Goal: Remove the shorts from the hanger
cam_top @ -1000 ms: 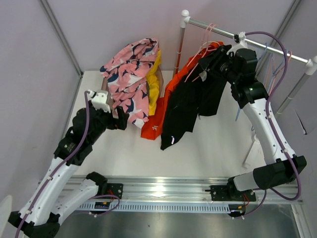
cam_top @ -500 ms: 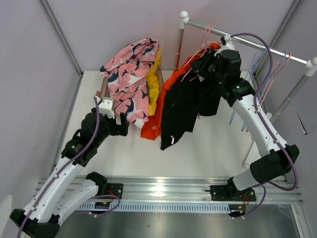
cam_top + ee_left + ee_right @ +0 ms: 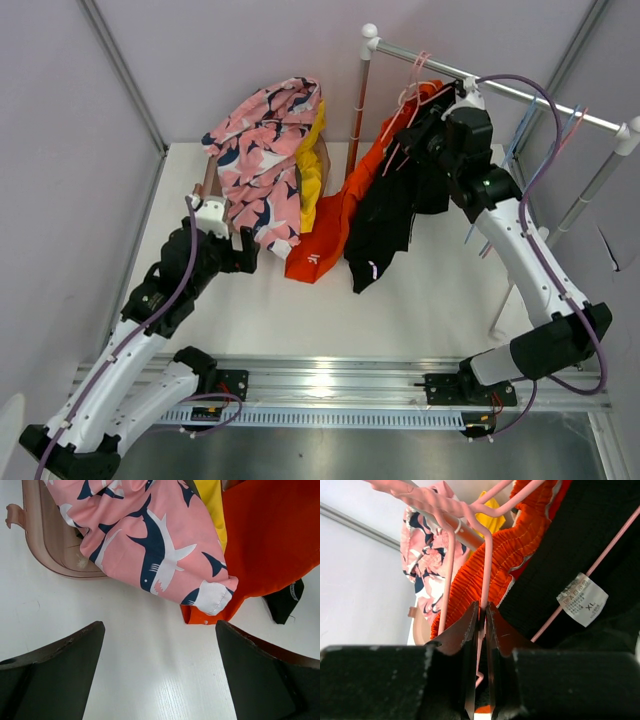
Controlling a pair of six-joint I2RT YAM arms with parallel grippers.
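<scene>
Right gripper (image 3: 480, 617) has its two fingers pressed together on the thin wire of the pink hanger (image 3: 451, 560), up at the rail (image 3: 400, 50), where the orange shorts (image 3: 335, 235) and the black shorts (image 3: 385, 215) hang side by side. Such thin wire may slip out, or one pull may drag both garments. Left gripper (image 3: 160, 670) hovers wide apart over the table (image 3: 150, 680), near the pink patterned shorts (image 3: 150, 545) heaped on a brown basket (image 3: 45, 550).
</scene>
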